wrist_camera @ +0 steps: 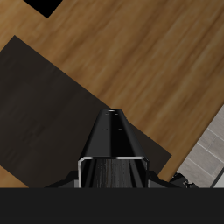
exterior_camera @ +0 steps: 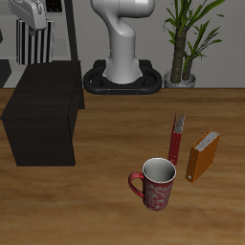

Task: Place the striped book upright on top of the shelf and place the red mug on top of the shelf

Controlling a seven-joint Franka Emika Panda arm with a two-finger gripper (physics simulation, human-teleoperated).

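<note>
My gripper (exterior_camera: 35, 21) hangs high over the back end of the shelf (exterior_camera: 43, 105), shut on the striped book (exterior_camera: 37, 43). The book is upright, with its black-and-white cover facing forward, and is held clear above the shelf's flat black top. In the wrist view the book (wrist_camera: 112, 140) shows edge-on as a dark wedge between my fingers, and the shelf's top (wrist_camera: 44, 105) lies below it. The red mug (exterior_camera: 155, 184) stands upright near the table's front edge, its handle pointing toward the shelf side, far from my gripper.
A slim red book (exterior_camera: 176, 139) and an orange book (exterior_camera: 202, 156) stand upright just behind the mug. The robot base (exterior_camera: 122, 62) and a potted plant (exterior_camera: 185, 43) are at the back. Part of a grey rack (wrist_camera: 208, 157) shows beside the shelf.
</note>
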